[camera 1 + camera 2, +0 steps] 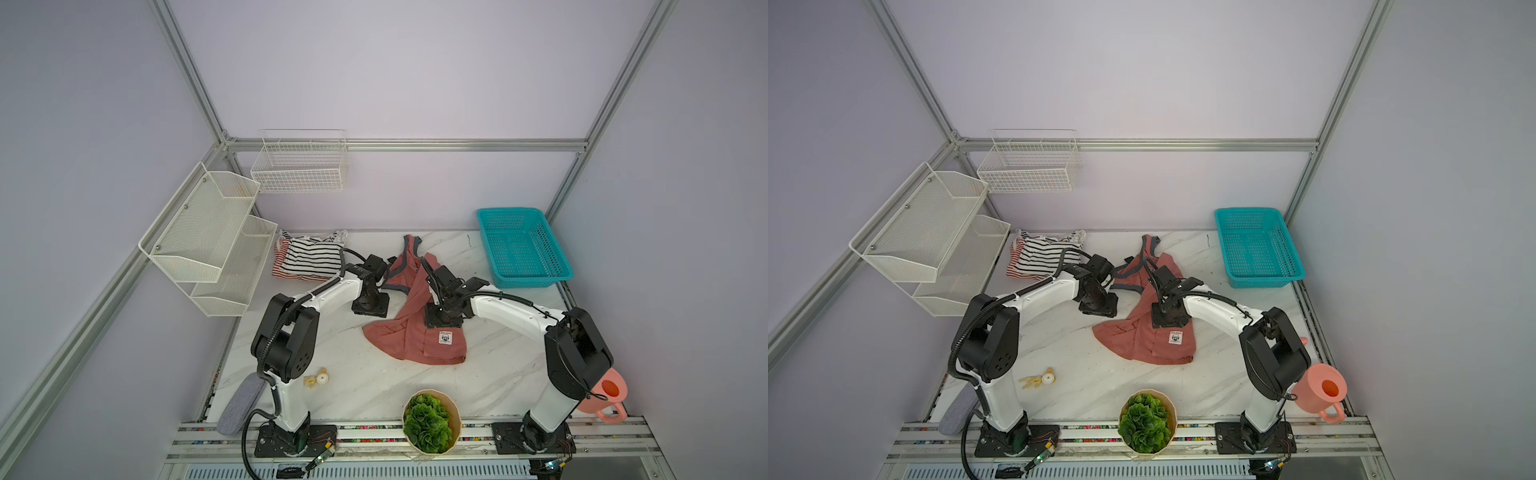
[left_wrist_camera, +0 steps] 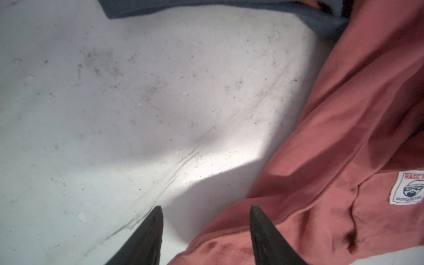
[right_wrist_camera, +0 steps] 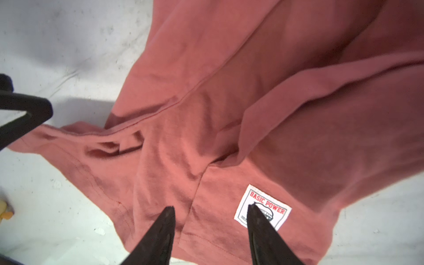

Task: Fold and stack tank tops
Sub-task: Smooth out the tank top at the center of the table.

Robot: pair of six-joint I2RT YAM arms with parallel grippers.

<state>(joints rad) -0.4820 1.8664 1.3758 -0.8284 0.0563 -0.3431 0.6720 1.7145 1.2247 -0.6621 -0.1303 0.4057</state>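
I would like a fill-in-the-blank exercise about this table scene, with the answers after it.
The white label on the dusty-red tank top reads BASIC ____.
The black-and-white striped tank top lies on a second striped top, white and ____.
The left gripper and the right gripper both have jaws ____.
Answers: POWER; red; open.

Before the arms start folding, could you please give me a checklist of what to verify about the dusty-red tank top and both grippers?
1. Left gripper open: ok.
2. Right gripper open: ok.
3. Dusty-red cotton tank top spread flat on the white marble table: not ok, bunched in folds.
4. Left gripper straddles the top's edge: ok.
5. Right fingertips touching cloth: cannot tell.
6. Black-and-white striped tank top stacked on the red-and-white striped one: ok.
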